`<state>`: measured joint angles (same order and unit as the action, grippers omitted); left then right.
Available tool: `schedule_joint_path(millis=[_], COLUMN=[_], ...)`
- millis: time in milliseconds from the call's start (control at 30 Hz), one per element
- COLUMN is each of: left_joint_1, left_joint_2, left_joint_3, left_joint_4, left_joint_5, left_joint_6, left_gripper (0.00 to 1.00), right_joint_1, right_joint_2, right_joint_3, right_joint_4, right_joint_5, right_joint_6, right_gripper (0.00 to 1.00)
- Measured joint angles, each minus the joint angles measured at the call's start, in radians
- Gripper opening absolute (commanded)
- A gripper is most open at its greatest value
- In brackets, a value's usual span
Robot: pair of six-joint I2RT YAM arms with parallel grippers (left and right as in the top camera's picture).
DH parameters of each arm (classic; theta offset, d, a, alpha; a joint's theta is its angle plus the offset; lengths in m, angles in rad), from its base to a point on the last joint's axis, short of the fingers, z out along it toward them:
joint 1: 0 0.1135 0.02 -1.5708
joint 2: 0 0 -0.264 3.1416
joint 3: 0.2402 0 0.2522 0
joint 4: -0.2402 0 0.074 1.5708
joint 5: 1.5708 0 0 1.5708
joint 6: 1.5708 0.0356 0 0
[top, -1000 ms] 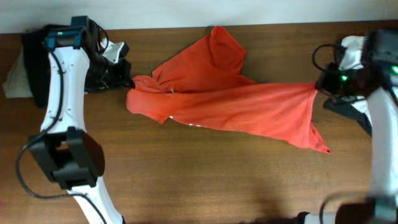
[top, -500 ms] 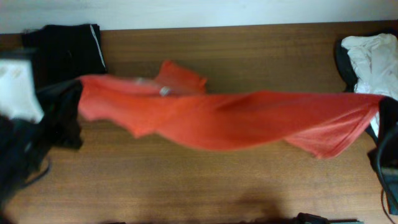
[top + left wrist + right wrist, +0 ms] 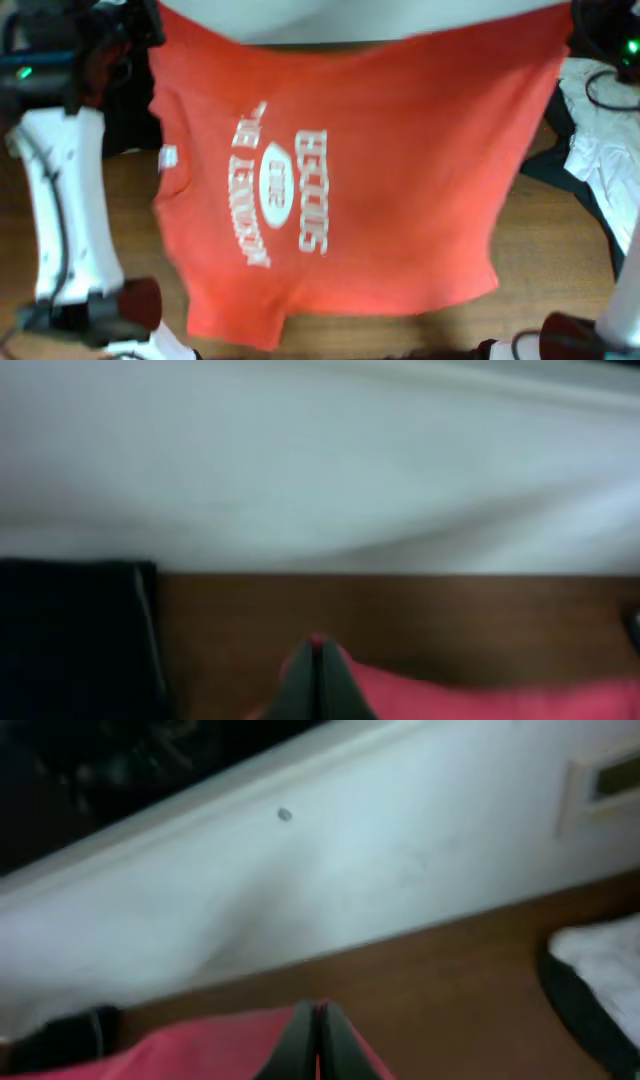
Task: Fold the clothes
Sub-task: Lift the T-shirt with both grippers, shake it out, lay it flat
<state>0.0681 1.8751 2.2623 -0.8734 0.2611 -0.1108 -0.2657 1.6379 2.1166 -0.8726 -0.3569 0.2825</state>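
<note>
Brown wood of the table shows only at the edges from overhead, because we see the orange-red T-shirt held up off the surface and spread wide between the two arms, filling most of that view. Its white lettering faces the overhead camera and runs sideways, and a small white neck label sits at the shirt's left edge. The upper edge of the shirt is stretched across the top of the view, while the lower edge hangs loose and uneven. We see the left gripper with its jaws pressed together on a fold of the red fabric, and the right gripper pinched closed on red fabric in the same way. Behind both we see a pale wall meeting the far edge of the table. A black garment lies on the table's left side, beside the white left arm. A white garment lies crumpled at the right, with dark cloth under it.
</note>
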Motion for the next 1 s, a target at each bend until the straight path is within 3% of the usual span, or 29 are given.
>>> schedule_joint_path(millis=[133,200,367,467,567,767,1000], left_joint_1=[-0.001,-0.001,-0.002,-0.002,-0.002,-0.008,-0.034], left_joint_2=[0.037,0.038,0.023,-0.030,0.002,0.330,0.380], left_joint_3=[0.003,0.063,0.426,0.480,0.435,0.183,-0.049], left_joint_4=[0.111,0.101,-0.129,-0.333,-0.502,-0.761,-0.810], left_joint_5=[0.017,0.019,0.022,0.026,0.033,0.082,0.098], left_joint_6=[-0.012,-0.014,0.020,0.050,0.066,0.077,0.113], left_gripper=[0.01,0.01,0.01,0.01,0.00,0.00,0.00], right_joint_1=[0.000,0.000,-0.028,-0.028,-0.015,0.006,0.005], right_joint_2=[0.052,0.052,0.042,0.005,0.012,0.091,0.095], right_joint_3=[-0.002,0.032,0.339,0.372,0.302,-0.107,-0.353], right_joint_4=[0.143,0.129,-0.143,-0.327,-0.454,-0.492,-0.490], right_joint_5=[-0.052,-0.073,-0.091,-0.090,-0.080,-0.028,0.059], right_joint_6=[0.051,0.066,0.031,-0.020,-0.052,-0.078,-0.072], right_gripper=[0.04,0.04,0.04,0.04,0.04,0.04,0.04])
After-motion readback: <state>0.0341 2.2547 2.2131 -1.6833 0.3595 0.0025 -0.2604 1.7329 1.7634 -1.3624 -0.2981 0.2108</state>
